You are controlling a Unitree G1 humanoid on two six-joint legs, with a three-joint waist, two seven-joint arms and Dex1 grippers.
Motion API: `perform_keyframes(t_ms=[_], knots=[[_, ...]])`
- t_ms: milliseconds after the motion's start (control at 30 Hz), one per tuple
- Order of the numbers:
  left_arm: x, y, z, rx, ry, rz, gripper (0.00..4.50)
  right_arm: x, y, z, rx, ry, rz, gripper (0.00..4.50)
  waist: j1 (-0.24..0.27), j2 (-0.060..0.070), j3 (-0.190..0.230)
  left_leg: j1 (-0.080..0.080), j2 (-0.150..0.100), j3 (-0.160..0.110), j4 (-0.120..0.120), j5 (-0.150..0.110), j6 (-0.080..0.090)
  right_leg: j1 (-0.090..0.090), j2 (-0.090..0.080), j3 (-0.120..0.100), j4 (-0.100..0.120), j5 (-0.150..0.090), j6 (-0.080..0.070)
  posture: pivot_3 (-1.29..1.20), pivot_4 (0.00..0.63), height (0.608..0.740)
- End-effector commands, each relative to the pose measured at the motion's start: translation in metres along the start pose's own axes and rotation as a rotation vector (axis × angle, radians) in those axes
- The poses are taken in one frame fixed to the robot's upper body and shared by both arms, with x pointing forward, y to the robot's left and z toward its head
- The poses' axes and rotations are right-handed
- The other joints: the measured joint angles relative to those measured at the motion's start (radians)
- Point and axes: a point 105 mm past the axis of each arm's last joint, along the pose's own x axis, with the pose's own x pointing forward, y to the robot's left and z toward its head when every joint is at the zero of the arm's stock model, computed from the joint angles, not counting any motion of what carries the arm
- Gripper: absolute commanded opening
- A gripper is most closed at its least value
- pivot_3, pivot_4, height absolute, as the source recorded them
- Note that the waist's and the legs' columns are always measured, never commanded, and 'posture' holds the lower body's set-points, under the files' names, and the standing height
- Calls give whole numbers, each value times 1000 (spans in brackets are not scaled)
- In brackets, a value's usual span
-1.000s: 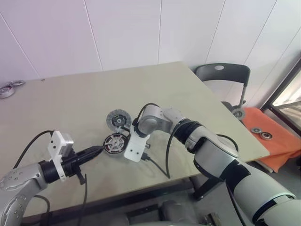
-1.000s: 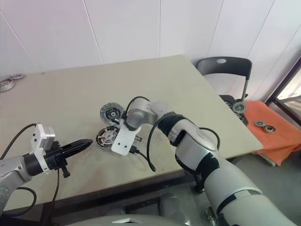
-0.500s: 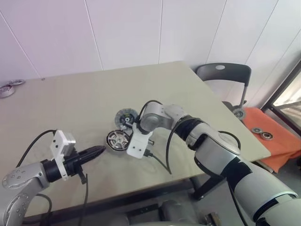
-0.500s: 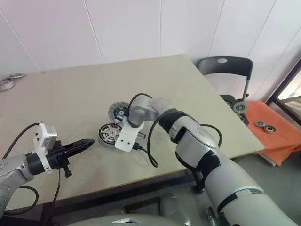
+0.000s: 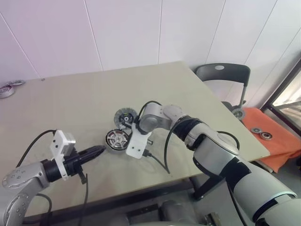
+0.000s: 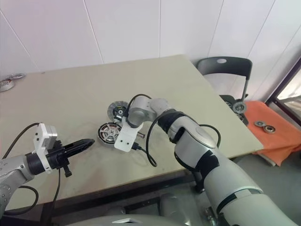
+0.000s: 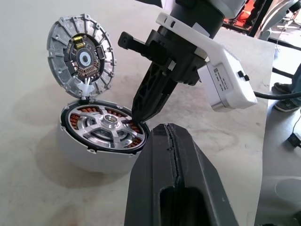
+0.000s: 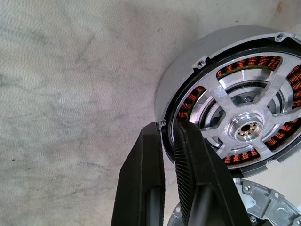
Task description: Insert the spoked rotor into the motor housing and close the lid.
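Right gripper (image 8: 168, 136) pinched on rim of motor housing (image 7: 101, 141), spoked rotor (image 7: 104, 128) seated inside, on desk (image 5: 70, 108). Left gripper (image 5: 96, 151) pressed together, near. Risk judged: housing dragged or tipped; hinged lid (image 7: 82, 49) left open.

The beige desk (image 5: 70, 101) in front of me carries the round housing (image 5: 116, 139), resting flat near the front edge, copper windings showing around a silver spoked rotor (image 7: 104, 130). Touching its far side stands the round lid (image 5: 125, 116), inner face toward the front. At the desk's far left corner sit what look like metal rings (image 5: 10, 87), too small to tell.
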Motion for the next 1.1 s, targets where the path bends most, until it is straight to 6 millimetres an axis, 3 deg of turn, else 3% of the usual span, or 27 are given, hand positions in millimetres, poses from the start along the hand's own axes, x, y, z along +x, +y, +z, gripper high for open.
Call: perform_keyframes(t_ms=[33, 267, 567, 767, 1100], knots=[[2, 1, 6, 21, -14, -13, 0, -10, 7, -11, -32, 51, 53, 63, 1, 0, 0, 0, 0, 0, 0, 0, 0, 0, 0, 0, 0, 0, 0, 0, 0, 740], [7, 6, 8, 31, -11, -36, 0, -28, 48, -41, 128, 147, 255, 63, 36, 1, 1, -4, -1, 0, 0, 0, 0, -1, -1, 0, -4, 0, 0, 0, 0, 740], [22, 9, 9, 34, -25, -81, 0, -45, 66, -56, 217, 193, 298, 63, 75, 2, 1, -6, -3, -2, 2, 0, 0, -1, -2, -1, -8, 0, 0, 0, 0, 740], [29, 10, 9, 35, -25, -111, 0, -52, 62, -60, 192, 212, 261, 63, 88, 2, 1, -10, -3, -3, 3, 0, 0, -2, -3, -3, -8, 0, 0, 0, 0, 740], [31, 12, 11, 37, -27, -118, 0, -45, 41, -42, 96, 158, 190, 63, 81, 1, 1, -16, -3, -4, 1, 0, 0, -8, -2, -3, -8, 2, -1, 0, 0, 740]])
